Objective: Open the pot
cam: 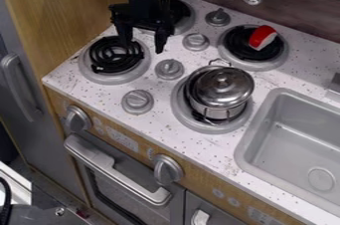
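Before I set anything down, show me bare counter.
Bare counter lies between the sink and the burner holding the red object, plus a front strip above the oven. It's crowded around the pot and among the knobs near the gripper.

We're looking at a toy kitchen: a speckled counter [86, 92] is carrying coil burners [116, 56], a grey sink [297, 142] is sitting alongside, and an oven door [116, 171] is showing below.

A dark wood-grained wall [305, 5] backs a white speckled counter [159, 122] with a gray sink [296, 142]. Light brown wood panelling [63, 15] stands at the left, beside a gray door [20, 119]. Below the counter, a gray oven door [110, 184] has a pale handle [120, 173] that catches the light.
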Motion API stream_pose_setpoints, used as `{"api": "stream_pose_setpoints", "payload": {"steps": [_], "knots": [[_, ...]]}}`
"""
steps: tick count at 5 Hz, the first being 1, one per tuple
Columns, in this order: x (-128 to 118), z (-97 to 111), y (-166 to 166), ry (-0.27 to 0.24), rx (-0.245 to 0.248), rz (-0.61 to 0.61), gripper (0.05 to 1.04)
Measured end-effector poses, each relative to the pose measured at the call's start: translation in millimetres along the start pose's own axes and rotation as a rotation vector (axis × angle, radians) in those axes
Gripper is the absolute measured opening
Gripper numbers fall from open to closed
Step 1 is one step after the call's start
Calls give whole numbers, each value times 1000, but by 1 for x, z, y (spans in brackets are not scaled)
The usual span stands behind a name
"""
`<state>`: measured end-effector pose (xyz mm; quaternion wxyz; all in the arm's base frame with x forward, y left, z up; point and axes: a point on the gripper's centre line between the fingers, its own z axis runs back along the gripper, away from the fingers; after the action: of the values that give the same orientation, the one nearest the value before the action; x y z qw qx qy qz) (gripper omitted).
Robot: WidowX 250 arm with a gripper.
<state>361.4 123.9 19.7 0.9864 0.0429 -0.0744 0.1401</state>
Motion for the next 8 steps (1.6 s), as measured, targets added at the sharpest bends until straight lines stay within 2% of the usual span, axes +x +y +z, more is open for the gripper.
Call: {"api": "stream_pose_setpoints", "payload": {"steps": [1, 2, 4, 6, 7, 8], "knots": [[-9, -15, -2, 46, -7, 1, 1000], [-21, -20, -34, 71, -50, -55, 1000], [-23, 18, -91, -21, -139, -127, 1000], [-34, 22, -119, -8, -184, -148, 1000], [-37, 23, -130, -5, -188, -164, 1000], [-41, 12, -134, 27, -181, -161, 1000]]}}
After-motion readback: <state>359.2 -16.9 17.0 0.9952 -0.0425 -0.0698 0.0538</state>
